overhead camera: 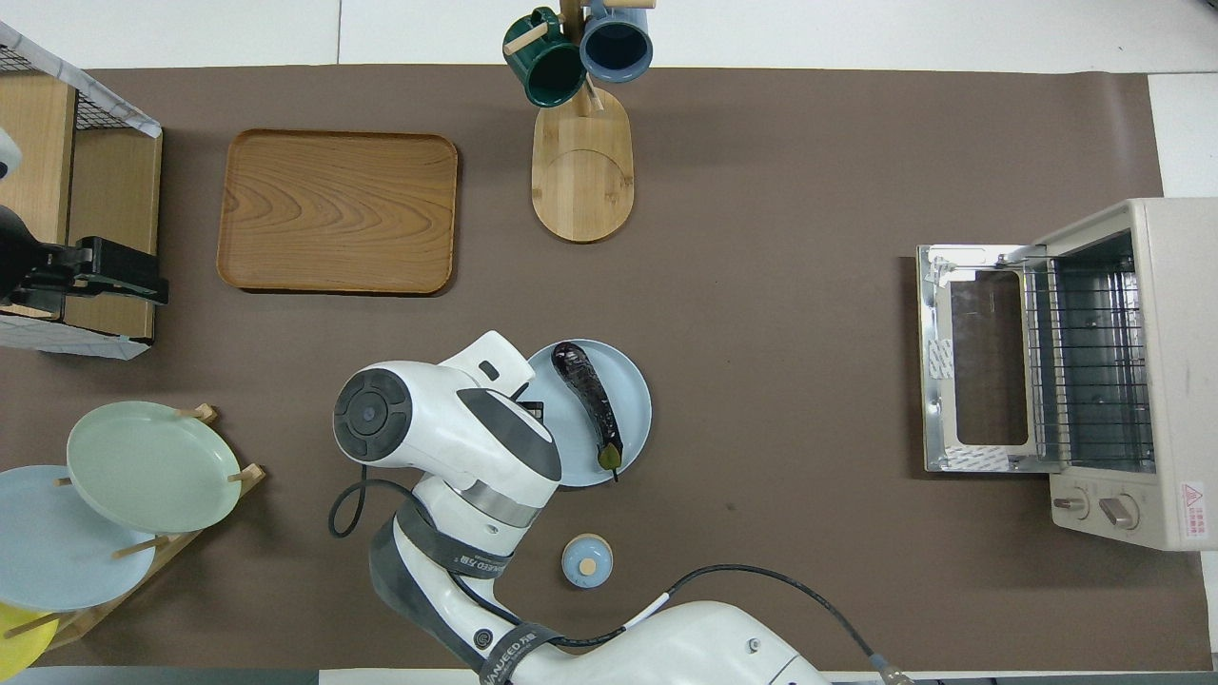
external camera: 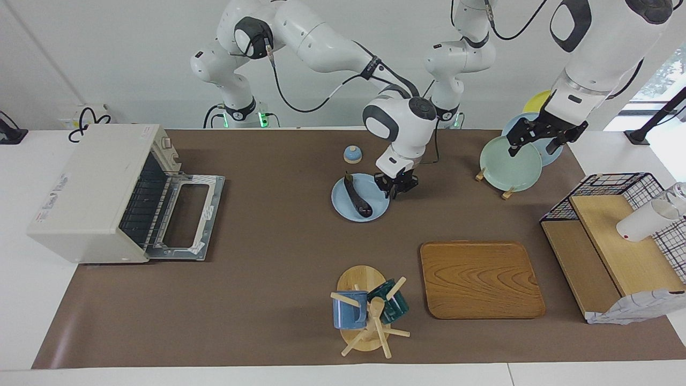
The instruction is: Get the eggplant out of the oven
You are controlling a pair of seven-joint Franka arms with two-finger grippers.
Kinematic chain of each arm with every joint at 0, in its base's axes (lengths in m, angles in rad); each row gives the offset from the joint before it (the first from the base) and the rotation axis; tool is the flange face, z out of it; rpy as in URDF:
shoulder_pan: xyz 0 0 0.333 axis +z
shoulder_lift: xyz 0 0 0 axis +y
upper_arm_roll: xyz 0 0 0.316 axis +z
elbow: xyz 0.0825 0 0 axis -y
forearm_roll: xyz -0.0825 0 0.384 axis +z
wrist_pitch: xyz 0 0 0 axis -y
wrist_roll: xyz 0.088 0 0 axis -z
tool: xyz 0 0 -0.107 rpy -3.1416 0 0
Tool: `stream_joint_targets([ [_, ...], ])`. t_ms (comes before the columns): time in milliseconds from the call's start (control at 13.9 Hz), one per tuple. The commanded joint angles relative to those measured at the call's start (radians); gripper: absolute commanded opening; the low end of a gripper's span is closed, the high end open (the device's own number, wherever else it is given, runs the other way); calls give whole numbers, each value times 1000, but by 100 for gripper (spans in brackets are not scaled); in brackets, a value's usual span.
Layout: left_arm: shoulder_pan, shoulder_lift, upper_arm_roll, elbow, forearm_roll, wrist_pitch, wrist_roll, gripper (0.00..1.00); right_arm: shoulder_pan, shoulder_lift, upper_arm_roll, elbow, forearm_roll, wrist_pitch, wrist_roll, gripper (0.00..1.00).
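The dark purple eggplant (external camera: 358,195) (overhead camera: 590,401) lies on a light blue plate (external camera: 343,209) (overhead camera: 636,404) in the middle of the table, well away from the oven. The off-white oven (external camera: 91,182) (overhead camera: 1170,362) stands at the right arm's end, its door (external camera: 187,214) dropped open and its wire rack bare. My right gripper (external camera: 395,186) is at the plate's rim on the side toward the left arm's end; in the overhead view its own wrist hides it. My left gripper (external camera: 540,140) (overhead camera: 133,285) waits open in the air by the wire shelf.
A small blue lid (external camera: 352,154) (overhead camera: 587,559) sits nearer to the robots than the plate. A mug tree (external camera: 367,311), a wooden tray (external camera: 479,279), a rack of plates (external camera: 512,161) and a wire shelf (external camera: 616,230) also stand on the table.
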Motion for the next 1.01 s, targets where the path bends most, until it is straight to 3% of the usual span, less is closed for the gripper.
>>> stream_joint_targets([
  [0, 9, -24, -3, -29, -25, 21, -3, 100, -42, -50, 2, 14, -14, -26, -71, 57],
  [144, -5, -18, -5, -28, -47, 29, -38, 100, -151, -104, 3, 14, -14, -117, -175, 54],
  [216, -14, -12, -8, -29, -56, 42, -63, 100, -194, -125, 3, 11, -17, -144, -228, 47],
  [361, -74, -6, -8, -58, -62, 81, -118, 100, -249, -168, -1, -41, -55, -226, -338, 20],
  [433, -110, -6, -8, -87, -62, 113, -168, 100, -297, -222, 2, -122, -90, -229, -408, 8],
  [721, -293, 28, -7, -146, -120, 211, -394, 100, -495, -418, 0, -519, -103, -32, -562, 0],
  [938, -442, 61, -7, -256, -119, 401, -580, 100, -591, -448, -1, -633, -126, 61, -582, 0],
])
